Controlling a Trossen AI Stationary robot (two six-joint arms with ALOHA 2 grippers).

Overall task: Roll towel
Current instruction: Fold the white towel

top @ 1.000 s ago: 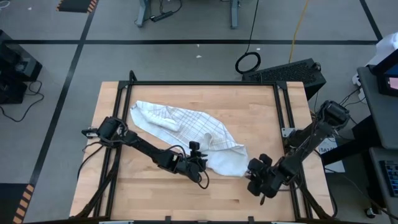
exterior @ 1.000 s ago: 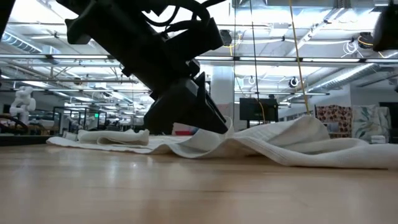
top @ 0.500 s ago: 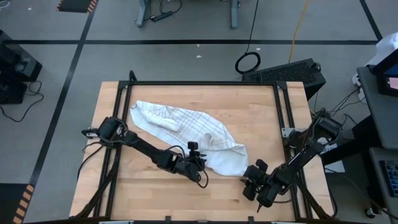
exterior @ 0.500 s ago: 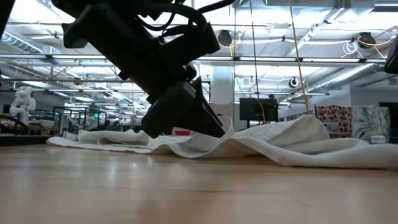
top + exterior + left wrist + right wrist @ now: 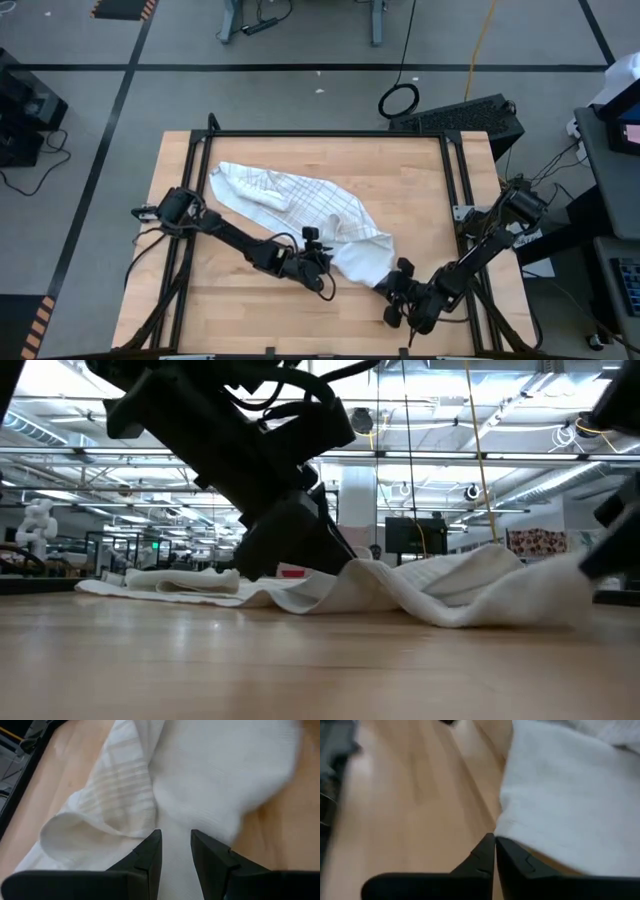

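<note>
The white towel with fine dark check lines lies crumpled on the wooden table, running from the far left to the near right. My left gripper is low on the towel's near edge, with cloth between its fingers. My right gripper is shut, low at the towel's near right end. In the low view the towel lies in low folds, with my left gripper over it and my right gripper at its right end. My left gripper has a stretch of the towel's near edge between its two fingers, coming in slanting from the table's left and pointing down. The cloth there rises a little, and the rest lies slack on the table. How many layers, I cannot tell. My right gripper's shut fingertips meet the edge of the towel's near right end, coming low from the table's right. The cloth stands bunched against them. I cannot tell whether any cloth is between the fingers.
A black frame rail runs along the table's far edge, with side rails at left and right. Bare wood lies along the near edge and at the far right. Cables and a dark case lie on the floor beyond.
My right gripper has gone toward the table's left, up to the towel's near right end. That end has been pushed in toward the left and stands bunched higher. The rest of the towel has stayed where it was.
</note>
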